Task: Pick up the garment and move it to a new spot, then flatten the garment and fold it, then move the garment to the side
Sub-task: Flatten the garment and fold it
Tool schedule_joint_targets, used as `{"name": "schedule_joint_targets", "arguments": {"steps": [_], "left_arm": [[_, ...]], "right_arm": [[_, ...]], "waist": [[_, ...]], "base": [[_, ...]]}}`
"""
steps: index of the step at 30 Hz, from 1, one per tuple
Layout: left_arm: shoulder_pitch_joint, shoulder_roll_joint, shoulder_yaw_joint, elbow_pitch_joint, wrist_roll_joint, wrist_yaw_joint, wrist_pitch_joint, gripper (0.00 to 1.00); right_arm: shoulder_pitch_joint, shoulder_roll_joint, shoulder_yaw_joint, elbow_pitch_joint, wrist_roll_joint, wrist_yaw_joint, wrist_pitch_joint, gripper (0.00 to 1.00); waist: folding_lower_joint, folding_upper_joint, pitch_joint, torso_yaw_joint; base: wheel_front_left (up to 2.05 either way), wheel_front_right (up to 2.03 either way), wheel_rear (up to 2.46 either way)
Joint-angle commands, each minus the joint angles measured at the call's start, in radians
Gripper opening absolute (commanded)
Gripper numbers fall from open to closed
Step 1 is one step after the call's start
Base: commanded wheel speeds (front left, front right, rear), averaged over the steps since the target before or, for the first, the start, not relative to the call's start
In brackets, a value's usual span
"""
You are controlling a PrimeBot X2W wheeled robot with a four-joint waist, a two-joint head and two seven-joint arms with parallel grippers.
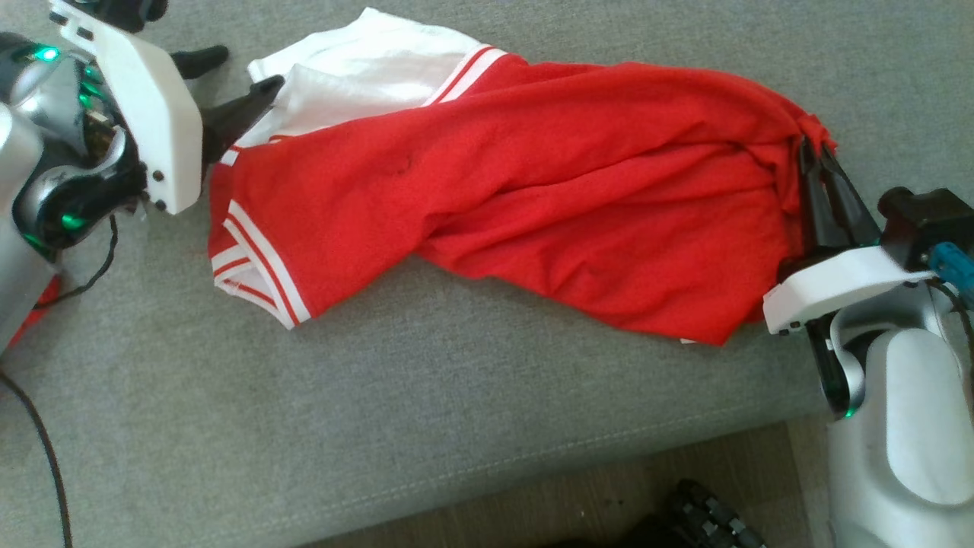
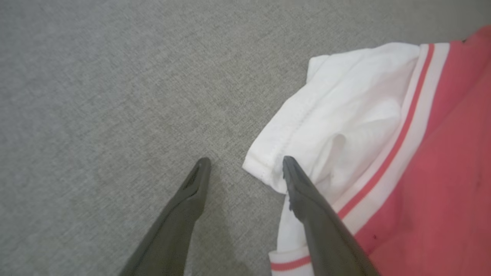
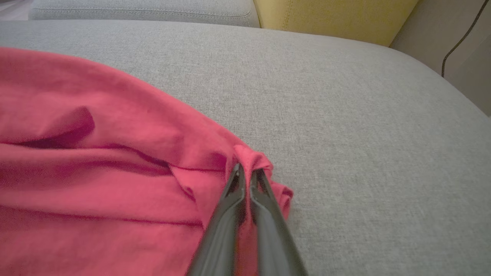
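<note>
Yellow cushion (image 3: pixel 333 19) beyond the red garment (image 3: pixel 96 172), right wrist view

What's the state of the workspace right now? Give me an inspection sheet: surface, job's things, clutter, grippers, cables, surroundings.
Surface: grey woven sofa cushion, garment lying on it.
Job's things: red knit garment with white sleeve and striped trim, bunched, not flattened.
Clutter: small red scrap beside the left arm, unclear what.
Grippers: left gripper open at the white sleeve's hem; right gripper shut on the garment's red edge.
Cables: thin black cable across the cushion's left edge.
Surroundings: yellow cushion beyond; wooden floor in front.
</note>
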Motion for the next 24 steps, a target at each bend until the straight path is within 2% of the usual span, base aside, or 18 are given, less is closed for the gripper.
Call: {"name": "schedule_joint_targets", "arguments": {"steps": [1,2,3,4,6,11,16,24], "left_arm": [[-0.033,0.047,0.026,-0.019,-0.003,0.001,0.015,1.00],[-0.036,0.050,0.016,-0.019,0.001,0.001,0.018,1.00],[-0.038,0.053,0.009,-0.019,0.002,0.001,0.018,0.62],[-0.038,0.053,0.009,-0.019,0.002,0.001,0.018,0.62],[-0.038,0.055,-0.004,-0.027,-0.011,0.001,0.016,0.00],[-0.043,0.062,-0.039,-0.070,-0.044,0.001,-0.048,0.00],[-0.072,0.077,-0.069,-0.080,-0.030,0.001,-0.193,0.00],[-0.152,0.113,-0.103,-0.074,0.004,0.001,-0.378,0.00]], "right_arm": [[-0.003,-0.002,0.020,-0.038,0.017,0.006,0.002,0.00],[-0.004,-0.002,0.021,-0.040,0.017,0.006,0.002,0.00],[-0.004,-0.002,0.022,-0.041,0.017,0.006,0.003,0.00],[-0.004,-0.002,0.022,-0.041,0.017,0.006,0.003,0.00],[-0.006,-0.002,0.024,-0.042,0.017,0.006,0.003,0.00],[-0.014,-0.002,0.020,-0.044,0.014,0.006,0.001,0.00],[-0.058,-0.002,0.011,-0.064,-0.018,0.006,-0.005,0.00],[-0.190,-0.003,0.012,-0.094,-0.086,0.006,0.047,0.00]], "waist": [[0.0000,0.0000,0.002,-0.002],[0.0000,0.0000,0.002,-0.003],[0.0000,0.0000,0.002,-0.004],[0.0000,0.0000,0.002,-0.004],[0.0000,0.0000,0.001,-0.007],[0.0000,0.0000,-0.014,-0.005],[0.0000,0.0000,-0.059,0.005],[0.0000,0.0000,-0.174,0.029]], "base": [[0.00,0.00,0.00],[0.00,0.00,0.00],[0.00,0.00,0.00],[0.00,0.00,0.00],[0.00,0.00,0.00],[0.00,0.00,0.00],[0.00,0.00,0.00],[0.00,0.00,0.00]]}}
